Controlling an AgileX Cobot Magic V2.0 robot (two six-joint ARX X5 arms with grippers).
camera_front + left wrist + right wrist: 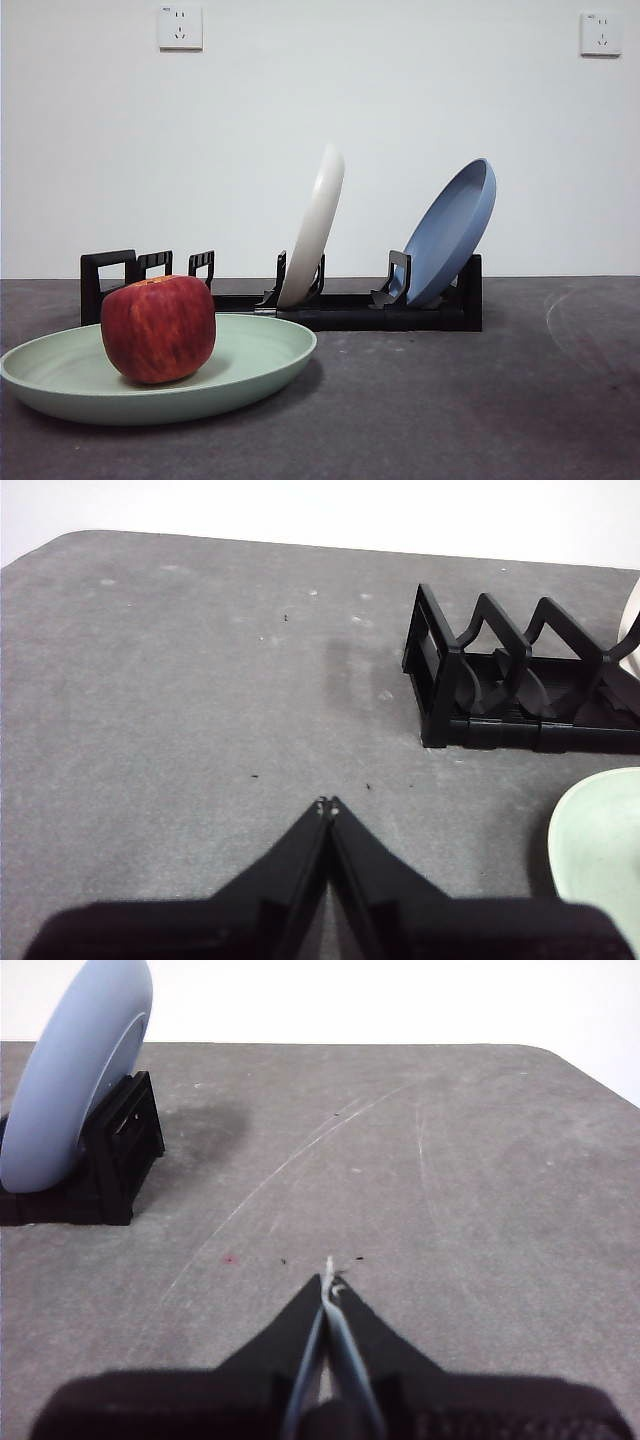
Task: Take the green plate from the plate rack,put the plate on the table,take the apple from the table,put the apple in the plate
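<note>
You had the apple [158, 329] resting in the green plate [255, 365]; left gripper [327, 807] and right gripper [330, 1282] were closed, empty. Any nudge risked rolling it.

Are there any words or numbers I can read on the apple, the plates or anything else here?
None: no words, numbers or labels can be read.
The apple, green plate, white plate, blue plate and plate rack carry no writing.
The two wall sockets show holes and a tiny blue mark, too small to read.
</note>
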